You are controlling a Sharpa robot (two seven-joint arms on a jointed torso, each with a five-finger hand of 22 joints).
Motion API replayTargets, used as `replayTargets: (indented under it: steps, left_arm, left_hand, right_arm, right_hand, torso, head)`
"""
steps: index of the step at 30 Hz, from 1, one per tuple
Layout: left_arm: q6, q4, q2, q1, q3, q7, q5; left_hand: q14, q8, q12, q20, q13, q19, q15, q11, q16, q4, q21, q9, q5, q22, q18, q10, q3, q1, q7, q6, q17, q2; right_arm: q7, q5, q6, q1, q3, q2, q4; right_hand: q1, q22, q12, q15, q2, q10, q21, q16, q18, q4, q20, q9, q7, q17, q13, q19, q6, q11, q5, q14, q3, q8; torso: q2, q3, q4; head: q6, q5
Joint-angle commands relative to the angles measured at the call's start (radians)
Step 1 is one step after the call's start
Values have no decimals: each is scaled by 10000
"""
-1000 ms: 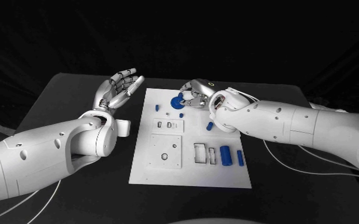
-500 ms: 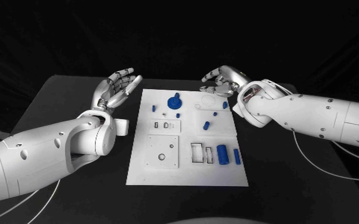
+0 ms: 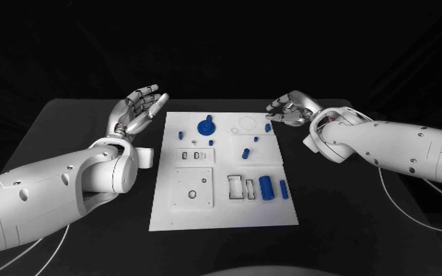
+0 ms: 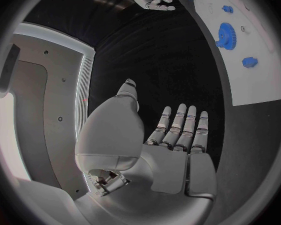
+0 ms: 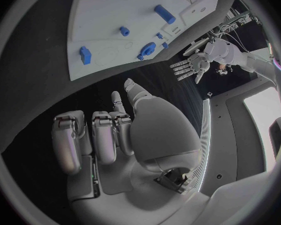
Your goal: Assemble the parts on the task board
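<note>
Two hands hang off the white board (image 3: 225, 212), one at each of its long edges, near the far end. The left hand (image 3: 137, 111) is beside the far left corner, fingers straight and apart, grasping nothing. The right hand (image 3: 291, 111) is just off the far right corner, fingers curled in on nothing. Between them a blue gear (image 3: 206, 126) lies on the board near its far edge. Two blue cylinders (image 3: 266, 188) lie by the right edge, nearer the robot.

Left hand (image 3: 138, 111) spread; right hand (image 3: 291, 110) curled, empty.
</note>
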Motion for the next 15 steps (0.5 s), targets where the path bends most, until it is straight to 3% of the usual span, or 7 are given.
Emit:
replayTargets:
  steps: [1,5,8,11,15]
  left_arm:
    - [194,-10,19,-7,7,83,-45]
    - [206,3,11,-13,6,87,-45]
    - [219,33,-28,-15,7,85,-53]
    - [194,62,-93,-16,7,86,-66]
    - [166,107,-171,-16,7,91,-74]
  left_hand:
    - [-42,21,37,-10,-13,-73,29,2,33,-10,-27,-13,-45,-10,168,10,54,-4,1510,-15,-9,71]
    - [-45,22,36,-10,-14,-82,29,2,32,-10,-31,-14,-45,-11,167,8,58,-4,1510,-16,-9,80]
    - [-48,16,37,-10,-14,-90,30,2,32,-11,-34,-16,-46,-12,167,6,62,-4,1510,-22,-10,87]
    - [-48,16,37,-10,-14,-90,30,2,32,-11,-34,-16,-46,-12,167,6,62,-4,1510,-22,-10,87]
    - [-48,16,37,-10,-14,-90,30,2,32,-11,-34,-16,-46,-12,167,6,62,-4,1510,-22,-10,87]
  right_arm:
    - [107,211,456,-95,-2,38,-187]
    - [68,-28,645,-224,-4,124,-460]
    - [-20,-342,783,-306,-5,200,-639]
    - [-80,-556,853,-388,-4,311,-843]
    - [-131,-693,942,-462,-4,438,-1056]
  right_hand:
    - [117,2633,28,-95,-28,1028,45,41,-142,-3,-49,-31,-3,2634,2631,1047,39,-73,-76,1042,34,-59]
    - [181,2633,28,-127,-34,1028,45,41,-142,31,-80,-147,-74,2634,2631,1047,-75,-136,-412,1042,-13,-232]
    - [291,2633,28,-197,-82,1028,45,41,-142,17,-132,-277,-169,2634,2631,1047,-330,-256,-634,1042,-58,-375]
    - [397,2633,28,-290,-131,1028,45,41,-142,3,-210,-410,-293,2634,2631,1047,-613,-382,-747,1042,-115,-386]
    - [441,2633,28,-323,-134,1028,45,41,-142,-4,-238,-442,-352,2634,2631,1047,-649,-417,-773,1042,-127,-378]
  torso:
    - [-12,3,-25]
    - [-30,-14,2]
    - [-16,-5,8]
    - [-17,-11,-18]
    - [-28,-12,-3]
  head:
    - [10,-17]
    - [-16,-60]
    - [54,-86]
    - [48,-46]
    - [16,-43]
